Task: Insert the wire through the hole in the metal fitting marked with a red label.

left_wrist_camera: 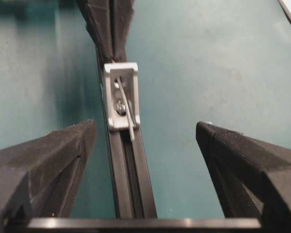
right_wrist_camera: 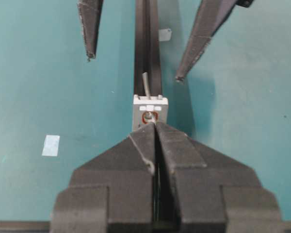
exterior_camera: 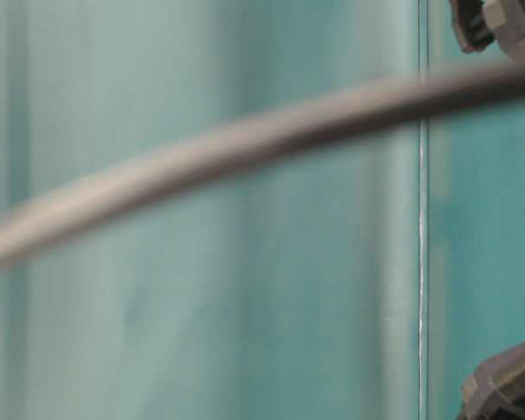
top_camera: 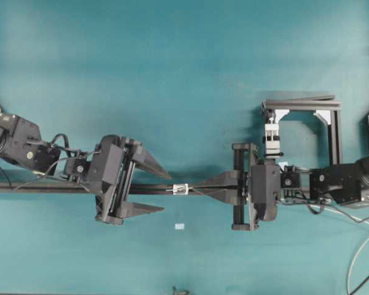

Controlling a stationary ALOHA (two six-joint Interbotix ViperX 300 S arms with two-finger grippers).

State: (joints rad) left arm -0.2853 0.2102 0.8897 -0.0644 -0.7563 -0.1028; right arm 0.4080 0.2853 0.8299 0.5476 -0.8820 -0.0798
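While clamped shut at the very face of the metal fitting (right_wrist_camera: pixel 150 112), right gripper (right_wrist_camera: pixel 155 127) pinching the wire (right_wrist_camera: pixel 145 85), fingertips pressed together with no gap between them. Just beyond those tips: a small pale square bracket with a red ring around the hole (right_wrist_camera: pixel 149 117), seated on a black rail (right_wrist_camera: pixel 147 43). Past the bracket, a short grey stub of wire poking out along the rail's groove, through the hole already. Farther still, two dark pointed fingers (right_wrist_camera: pixel 90 26) of the left gripper (right_wrist_camera: pixel 136 68), spread wide to either side of the rail, touching nothing. Small white paper scraps on the teal table (right_wrist_camera: pixel 34 73), one near left, one far beside the rail.

From the left wrist camera: the fitting's other face, an open silver angle with a screw inside, the thin wire curving out and down across it; no red mark visible from this side. From overhead: fitting at mid-table between both grippers, and an upright black frame (top_camera: pixel 334 132) well behind the right arm. Table-level camera: a blurred, thick grey cable (exterior_camera: pixel 245 140) across it, dark gripper parts at the right corners.
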